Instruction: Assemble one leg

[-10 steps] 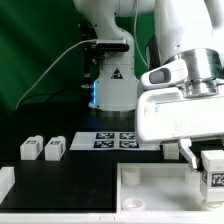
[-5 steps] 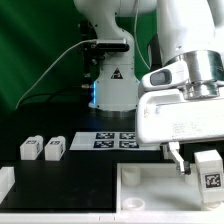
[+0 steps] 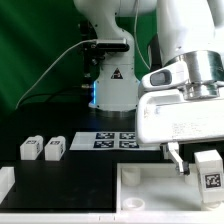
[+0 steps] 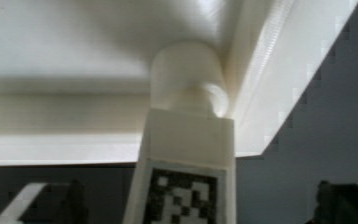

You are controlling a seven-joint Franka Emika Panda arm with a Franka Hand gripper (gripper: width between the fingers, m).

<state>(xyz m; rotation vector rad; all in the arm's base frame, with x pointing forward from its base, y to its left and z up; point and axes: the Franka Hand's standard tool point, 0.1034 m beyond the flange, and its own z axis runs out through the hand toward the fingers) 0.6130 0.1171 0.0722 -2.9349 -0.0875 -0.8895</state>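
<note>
A leg [image 3: 208, 172], a stubby white block with a square tag, stands upright at the right end of the large white tray-shaped piece [image 3: 150, 190]. My gripper [image 3: 203, 166] straddles the leg, jaws open. One finger [image 3: 178, 160] stands clear of the leg on the exterior view's left; the other is hidden. In the wrist view the leg [image 4: 190, 120] reaches into a corner of the tray piece [image 4: 69, 60]. The gripper [image 4: 197, 205] has its fingertips [image 4: 30, 205] well apart from the leg on both sides. Two more legs [image 3: 30, 149] [image 3: 53, 148] lie at the exterior view's left.
The marker board [image 3: 105, 140] lies on the black table behind the tray piece. The robot's base [image 3: 110, 85] stands behind it with a cable running off to the left. Another white part [image 3: 5, 182] shows at the left edge.
Since one second ago the visible finger has moved away from the leg, so the jaws have opened. The leg sits slightly lower. Nothing has moved in the last half second.
</note>
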